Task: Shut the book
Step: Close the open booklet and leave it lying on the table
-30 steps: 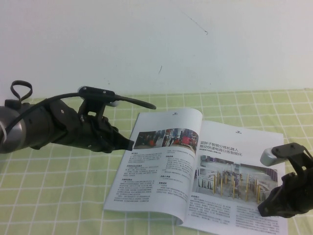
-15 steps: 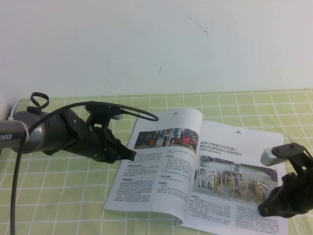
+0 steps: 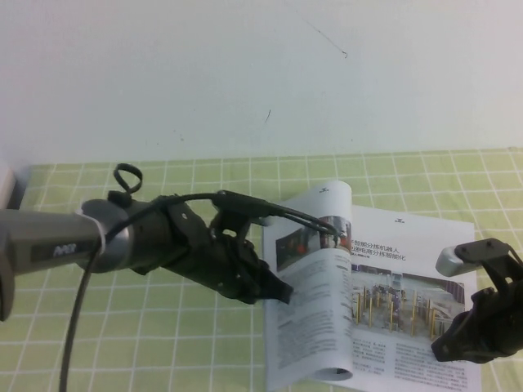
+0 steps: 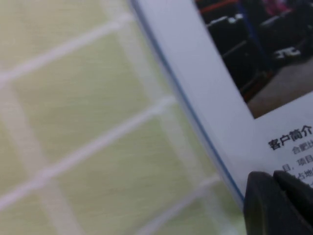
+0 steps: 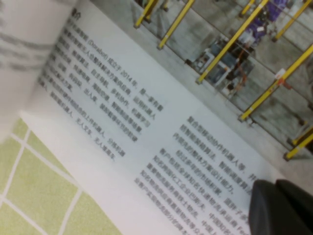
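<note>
Since the left gripper (image 3: pixel 279 291), reaching in from the left with its fingertips (image 4: pixel 274 200) pressed together, sits at the outer edge of the left-hand leaf (image 3: pixel 315 327), and that leaf stands lifted off the cloth and curls toward the spine, we judge the closing to be roughly midway. The book (image 3: pixel 372 269) lies right of centre on the table. Further right, the right gripper (image 3: pixel 445 349), also with its tips together, rests on the near outer corner of the right-hand page (image 3: pixel 417 359), apparently pinning it.

Next, we think, the leaf must be carried past upright and laid over the right page, and the right gripper must clear out of its way first.

The surface is a green checked cloth (image 3: pixel 163 343), soft enough to bunch under a sliding book. Behind it is a plain white wall (image 3: pixel 245 73).
</note>
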Controlling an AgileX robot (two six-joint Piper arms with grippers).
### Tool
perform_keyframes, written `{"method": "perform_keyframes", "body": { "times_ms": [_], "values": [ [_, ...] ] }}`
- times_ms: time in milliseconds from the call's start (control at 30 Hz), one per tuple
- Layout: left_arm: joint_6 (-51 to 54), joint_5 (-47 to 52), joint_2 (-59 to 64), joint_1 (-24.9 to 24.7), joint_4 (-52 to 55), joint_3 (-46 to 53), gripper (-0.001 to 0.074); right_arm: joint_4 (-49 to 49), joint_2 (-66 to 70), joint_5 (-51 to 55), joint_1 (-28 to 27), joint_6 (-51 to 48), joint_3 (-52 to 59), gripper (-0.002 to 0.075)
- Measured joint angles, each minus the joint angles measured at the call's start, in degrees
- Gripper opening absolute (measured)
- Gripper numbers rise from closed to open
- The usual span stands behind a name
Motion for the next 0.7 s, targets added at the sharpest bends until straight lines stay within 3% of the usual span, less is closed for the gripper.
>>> {"method": "perform_keyframes", "body": {
  "times_ms": [300,500,700],
  "values": [
    [14.8,4.4,0.6,-10.0,-22.3,-2.0,-0.0003,-0.3,0.0,0.0,0.0,1.8,-0.1,-0.0003],
    [21.7,11.5,0.7,-11.1,-31.3,-7.9,-0.0003,-1.6,-0.5,-1.1,0.1,4.2,-0.1,-0.0003],
    [24.2,13.8,-1.2,-11.1,-32.0,-11.4,-0.0003,-13.6,-7.9,-5.2,0.1,13.4,0.0,-0.0003]
  ]
}}
